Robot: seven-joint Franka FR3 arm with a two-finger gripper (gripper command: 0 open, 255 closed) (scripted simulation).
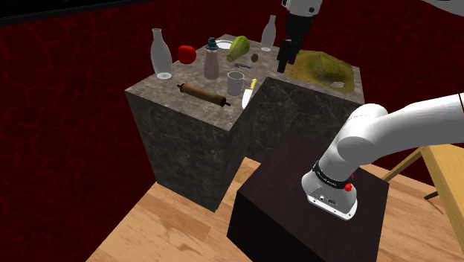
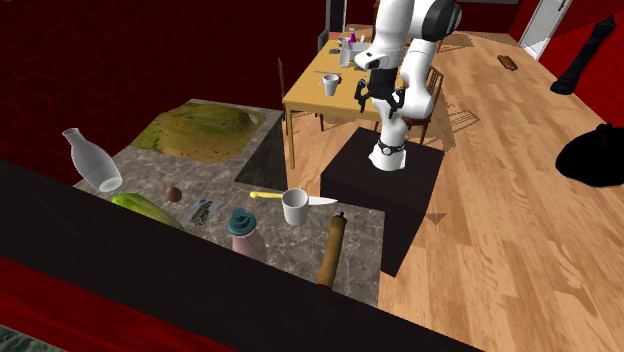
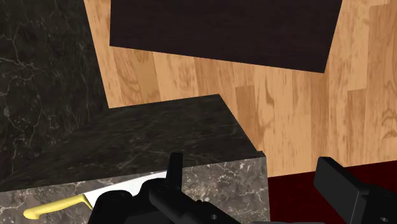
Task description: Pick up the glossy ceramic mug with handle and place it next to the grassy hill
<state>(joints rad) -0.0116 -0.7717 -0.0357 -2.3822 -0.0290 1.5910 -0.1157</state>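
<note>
No part of the task was done yet, to judge from how things lay. The mug (image 1: 236, 82) stood upright on the bench (image 1: 146, 86), untouched, its base just beside the knife (image 1: 249, 94); in the shoulder view it sat at about nine o'clock of the hill (image 1: 321, 65), with bare bench between them. The claw (image 1: 285, 63) hung above the bench at roughly two o'clock of the mug, well away from the hill and well above the surface. In the wrist view the claw (image 3: 251, 160) was wide open, its two fingers (image 3: 173, 167) well apart with nothing between them but the bench corner and the floor beyond; it held nothing. From the second exterior view the mug (image 2: 294, 205) was at about five o'clock of the hill (image 2: 205, 128), the claw (image 2: 380, 98) well apart from both. Everything was left to do: come down over the mug, close on it, lift it, carry it across and set it by the hill.
</note>
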